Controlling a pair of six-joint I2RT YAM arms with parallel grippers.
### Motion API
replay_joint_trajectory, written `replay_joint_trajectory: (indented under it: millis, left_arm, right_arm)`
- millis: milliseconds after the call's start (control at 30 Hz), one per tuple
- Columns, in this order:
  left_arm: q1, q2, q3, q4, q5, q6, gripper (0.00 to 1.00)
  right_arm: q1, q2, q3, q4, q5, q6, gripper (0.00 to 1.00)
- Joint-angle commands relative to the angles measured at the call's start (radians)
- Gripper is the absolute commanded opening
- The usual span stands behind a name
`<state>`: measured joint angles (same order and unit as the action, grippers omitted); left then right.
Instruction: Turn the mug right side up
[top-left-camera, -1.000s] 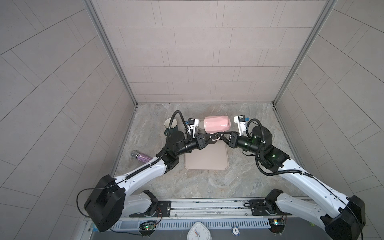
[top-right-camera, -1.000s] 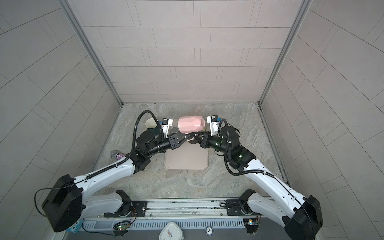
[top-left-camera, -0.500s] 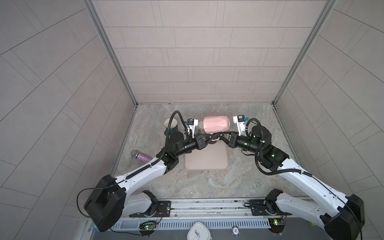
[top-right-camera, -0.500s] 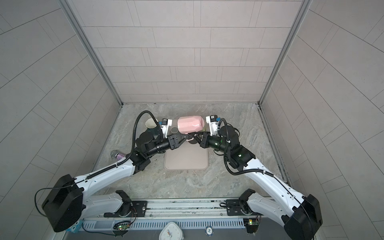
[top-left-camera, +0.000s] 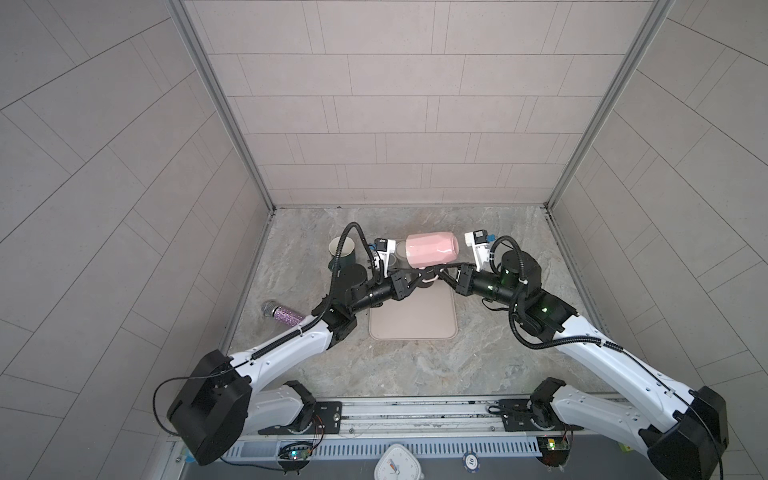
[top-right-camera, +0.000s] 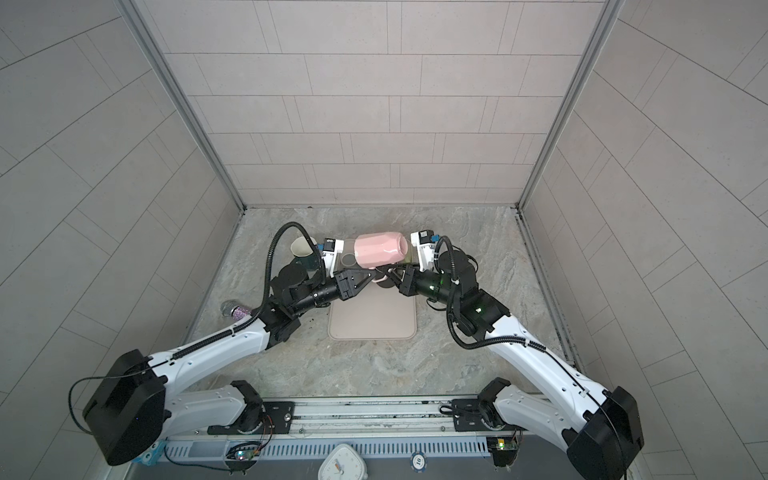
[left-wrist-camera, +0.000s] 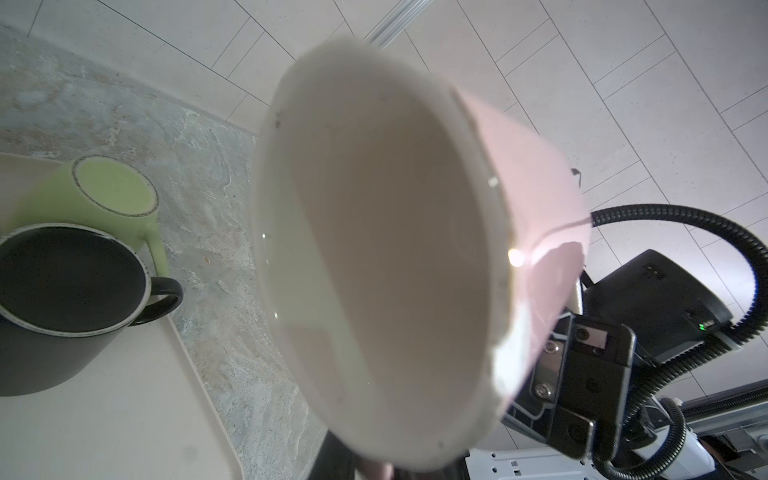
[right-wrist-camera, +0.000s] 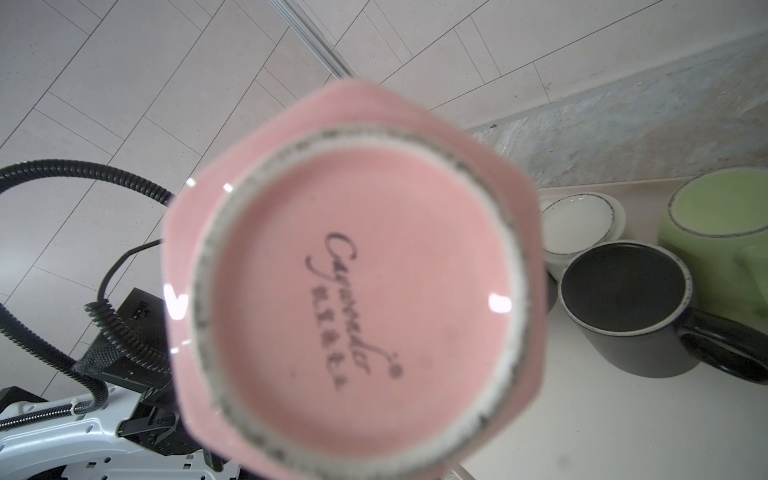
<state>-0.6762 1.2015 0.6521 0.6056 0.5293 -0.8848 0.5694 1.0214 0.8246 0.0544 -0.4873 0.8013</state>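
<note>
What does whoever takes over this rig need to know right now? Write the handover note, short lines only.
Left gripper: shut on the pink mug, at the handle underneath it.
Right gripper: shut on the same handle from the opposite side.
Mug: in the air on its side above the far edge of the mat, with its mouth toward the left arm and its base toward the right arm.
Done: lifted and tipped to horizontal.
Left: turn the mouth upward, set the mug down, and release.
The mug body hides the exact finger contact.

Pink mug (top-left-camera: 432, 248), cream interior; black mug (left-wrist-camera: 62, 299); beige mat (top-left-camera: 415, 320)
</note>
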Motion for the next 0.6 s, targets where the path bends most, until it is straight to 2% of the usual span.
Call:
replay_joint_trajectory:
  millis: [0, 133, 267, 400, 567]
  left_arm:
    - [-0.023, -0.104, 0.064, 0.153, 0.074, 0.037, 0.00]
    - [-0.023, -0.138, 0.078, 0.030, 0.038, 0.096, 0.00]
    - [-0.024, -0.141, 0.081, 0.001, 0.016, 0.110, 0.00]
    - [-0.024, -0.150, 0.083, -0.033, -0.013, 0.128, 0.00]
    - [-0.023, -0.162, 0.090, -0.067, -0.024, 0.150, 0.00]
  right_arm:
    - [0.004, 0.028, -0.008, -0.089, 0.026, -0.031, 0.00]
    - [0.001, 0.029, -0.006, -0.089, 0.023, -0.031, 0.00]
    - [-0.002, 0.028, 0.001, -0.091, 0.026, -0.035, 0.18]
    - [-0.003, 0.033, 0.003, -0.092, 0.023, -0.030, 0.28]
    - [-0.006, 0.032, -0.001, -0.082, 0.023, -0.028, 0.31]
